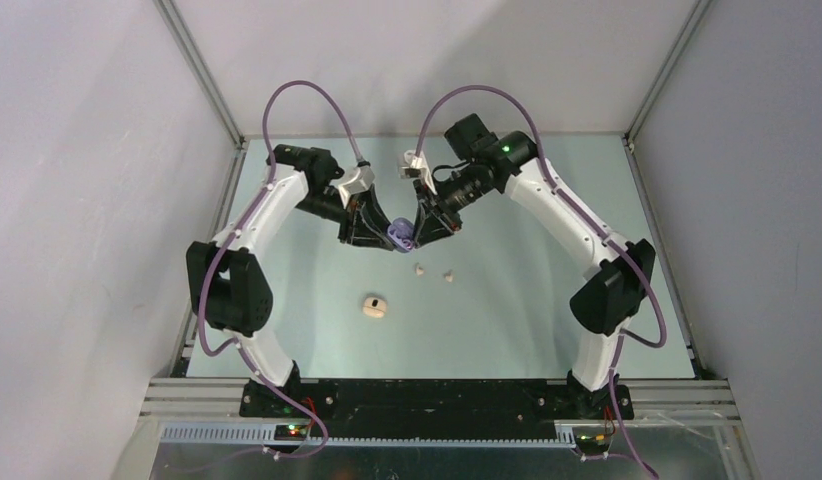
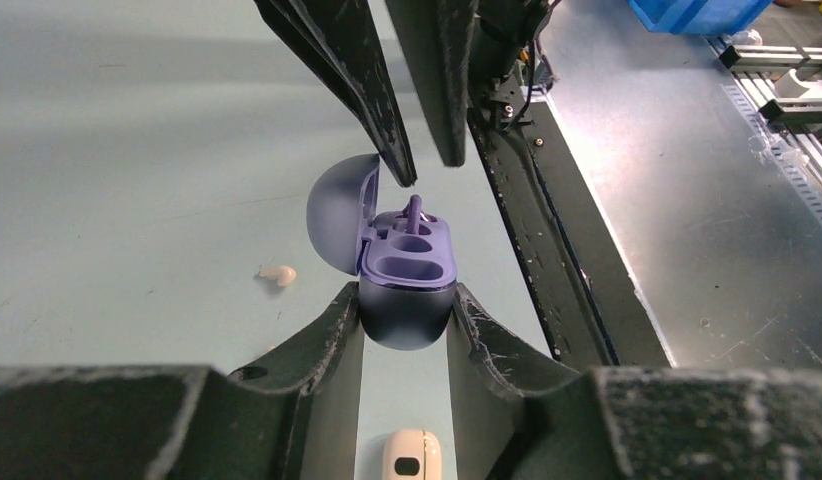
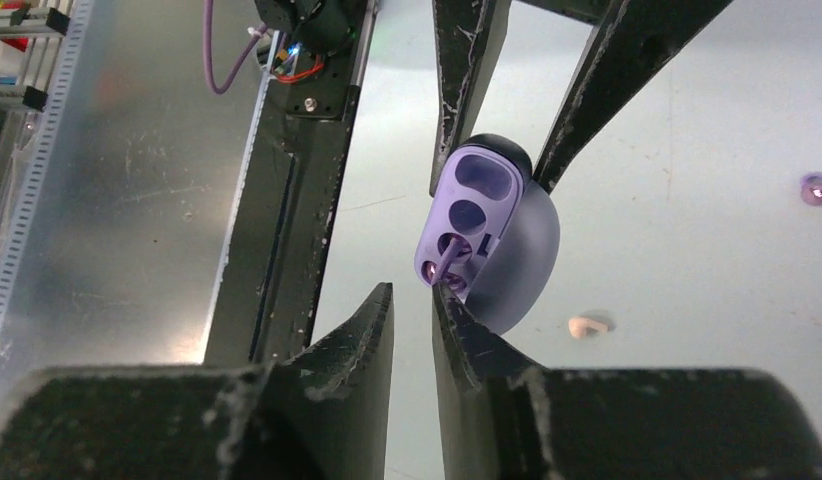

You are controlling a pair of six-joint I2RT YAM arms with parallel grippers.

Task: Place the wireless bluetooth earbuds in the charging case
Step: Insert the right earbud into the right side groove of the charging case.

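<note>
Mint tabletop (image 1: 507,320) under purple charging case (image 1: 397,235), grey walls (image 1: 77,150)

Cream case (image 2: 411,460) partly off bottom edge

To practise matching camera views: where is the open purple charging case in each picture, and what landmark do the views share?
Top external: the purple charging case at centre, between left gripper and right gripper.
Left wrist: centre, lid open to the left.
Right wrist: just right of centre, sockets facing the camera.
Shared landmark: the left gripper clamping the case.
</note>
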